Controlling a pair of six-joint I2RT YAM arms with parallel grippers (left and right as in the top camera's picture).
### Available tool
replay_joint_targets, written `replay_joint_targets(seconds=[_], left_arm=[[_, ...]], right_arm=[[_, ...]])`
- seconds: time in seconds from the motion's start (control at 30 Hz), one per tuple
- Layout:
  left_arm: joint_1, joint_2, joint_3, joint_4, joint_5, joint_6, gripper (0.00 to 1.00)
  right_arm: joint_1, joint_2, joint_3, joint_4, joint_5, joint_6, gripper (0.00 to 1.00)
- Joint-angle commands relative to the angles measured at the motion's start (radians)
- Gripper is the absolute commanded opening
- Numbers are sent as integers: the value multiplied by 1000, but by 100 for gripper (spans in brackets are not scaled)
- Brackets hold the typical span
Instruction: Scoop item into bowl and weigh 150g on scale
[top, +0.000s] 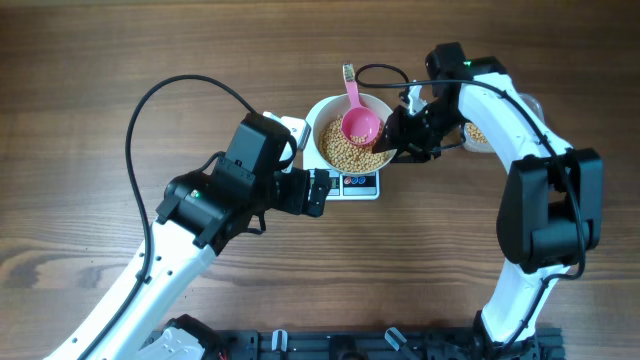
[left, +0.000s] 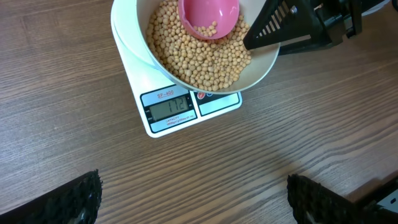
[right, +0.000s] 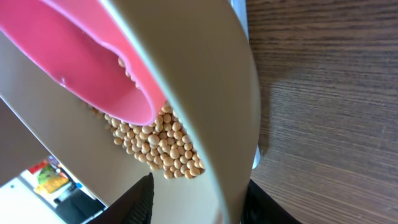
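— Right claw?
— Right of centre in the overhead, astride the bowl rim, one finger inside, one outside; I can't tell whether it bites. Bowl sits on the scale, beans and pink scoop inside.
— Risk?
— A squeeze there could tilt or drag the bowl, spilling beans and spoiling a reading I judge short of target. My left claw hangs spread, left of the scale.

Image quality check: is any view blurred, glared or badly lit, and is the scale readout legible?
Overhead: evenly lit and sharp, only soft shadows. Left wrist: crisp, no glare on the small flat white digital scale, its grey display legible. Right wrist: so close that the rim of the round white bowl looks soft and oversized, while the beige-yellow beans stay distinct.
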Motion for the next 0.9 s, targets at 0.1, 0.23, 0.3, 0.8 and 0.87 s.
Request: replay_joint_targets(seconds=[0.1,0.23,0.3,0.8,0.87], left_arm=[[-5,-1,-2,3,-9,20,100],[-5,-1,-2,3,-9,20,100],[-5,-1,-2,3,-9,20,100],[-5,-1,-2,3,-9,20,100],[-5,-1,-2,3,-9,20,100]], right_arm=[[8,-21,-2,34,-29,112,36],[29,-21,-2,69,-28,157,36],[38,-21,-2,93,-28,163,36],[38,-21,-2,187,-28,256,25],[38,-21,-2,195,-28,271,22]])
